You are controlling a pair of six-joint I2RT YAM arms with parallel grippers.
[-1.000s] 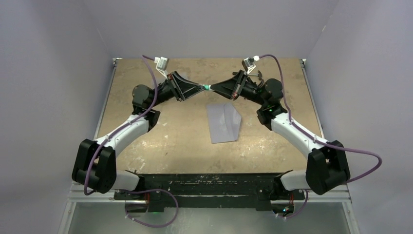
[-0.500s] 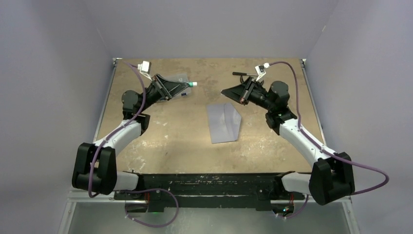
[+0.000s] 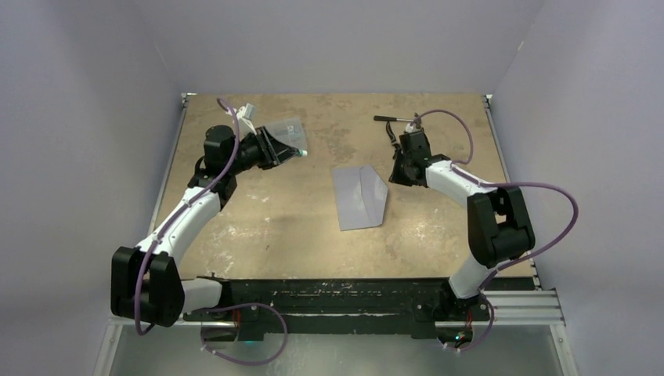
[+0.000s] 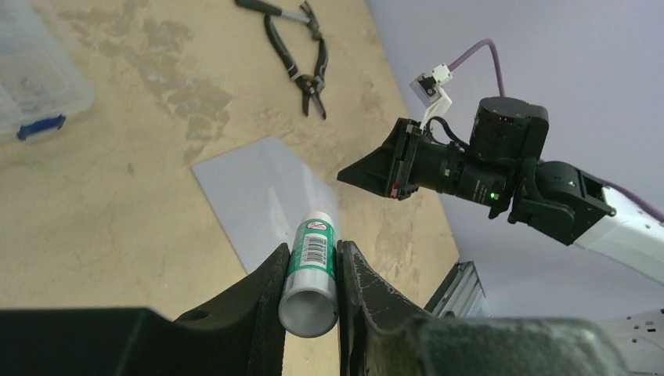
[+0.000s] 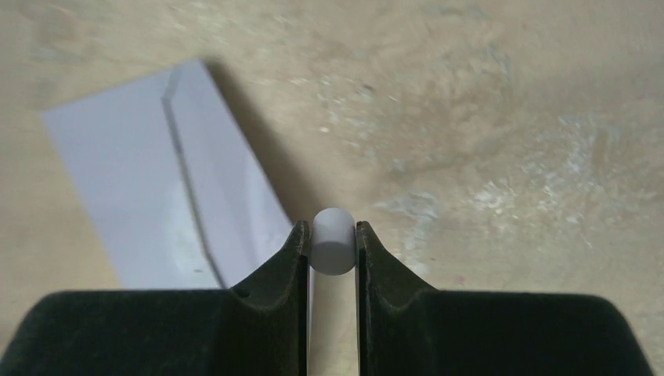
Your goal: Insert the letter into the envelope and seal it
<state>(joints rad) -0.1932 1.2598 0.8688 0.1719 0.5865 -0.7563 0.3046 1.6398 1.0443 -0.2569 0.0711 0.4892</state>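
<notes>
The grey-lavender envelope lies flat on the table's middle, with a crease line near its right side. It also shows in the left wrist view and the right wrist view. The letter is out of view. My left gripper is left of and behind the envelope, shut on a green and silver glue stick whose white tip points at the envelope. My right gripper hangs just right of the envelope, pointing down, shut on a small grey-white cap.
A clear plastic box sits at the back left, just behind my left gripper. Black-handled pliers lie at the back right, behind my right wrist. Grey walls stand on the left, back and right sides of the tan table.
The grippers, which met on the glue stick above the table's back middle, have pulled apart. The left carried the stick left; the right, holding the cap, swung down beside the envelope.
</notes>
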